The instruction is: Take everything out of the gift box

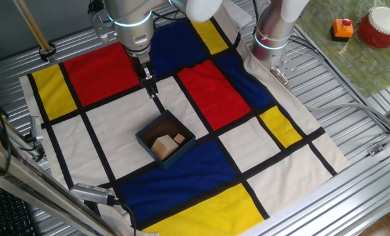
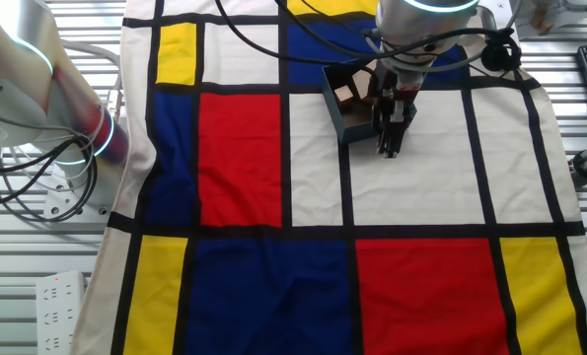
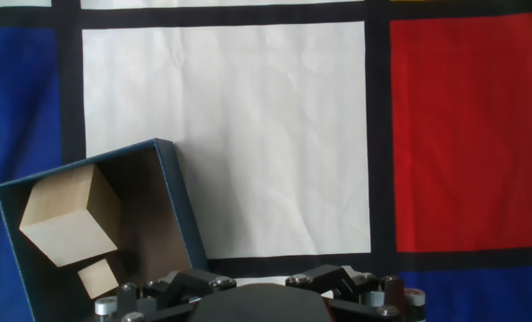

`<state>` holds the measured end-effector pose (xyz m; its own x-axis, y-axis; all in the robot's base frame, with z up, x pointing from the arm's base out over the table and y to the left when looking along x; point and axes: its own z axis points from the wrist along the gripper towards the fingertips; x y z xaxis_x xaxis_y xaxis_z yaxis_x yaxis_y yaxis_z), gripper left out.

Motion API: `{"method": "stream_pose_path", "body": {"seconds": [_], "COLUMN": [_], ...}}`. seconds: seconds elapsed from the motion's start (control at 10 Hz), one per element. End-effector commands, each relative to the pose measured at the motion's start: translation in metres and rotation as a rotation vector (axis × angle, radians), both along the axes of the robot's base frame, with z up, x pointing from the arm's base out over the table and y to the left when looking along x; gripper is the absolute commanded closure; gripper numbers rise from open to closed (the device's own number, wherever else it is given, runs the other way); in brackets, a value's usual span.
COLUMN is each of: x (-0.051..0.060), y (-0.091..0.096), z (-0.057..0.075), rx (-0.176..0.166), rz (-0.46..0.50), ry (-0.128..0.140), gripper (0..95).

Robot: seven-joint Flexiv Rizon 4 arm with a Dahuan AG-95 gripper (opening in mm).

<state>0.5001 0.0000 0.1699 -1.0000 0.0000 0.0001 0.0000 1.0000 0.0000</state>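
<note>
The gift box, dark blue outside and brown inside, sits on a white square of the cloth. It also shows in the other fixed view and at the lower left of the hand view. Two tan wooden blocks lie inside: a larger one and a smaller one; the other fixed view shows only one block. My gripper hangs above the cloth just beside the box, not in it. Its fingers are wide open and empty. The hand view shows the gripper base and the spread fingers.
A cloth of red, blue, yellow and white squares covers the metal table. A second robot's base stands at the cloth's far edge. A red drum and an orange item sit off the cloth.
</note>
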Motion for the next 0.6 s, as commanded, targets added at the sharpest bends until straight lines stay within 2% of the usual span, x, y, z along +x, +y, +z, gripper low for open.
{"method": "stream_pose_path", "body": {"seconds": [0.1,0.6], "x": [-0.0001,0.0048], "y": [0.0,0.0029], "z": [0.0001,0.0075], "rx": [0.009,0.005], "rz": [0.179,0.174], "ry": [0.086,0.092], "gripper": [95.0,95.0]}}
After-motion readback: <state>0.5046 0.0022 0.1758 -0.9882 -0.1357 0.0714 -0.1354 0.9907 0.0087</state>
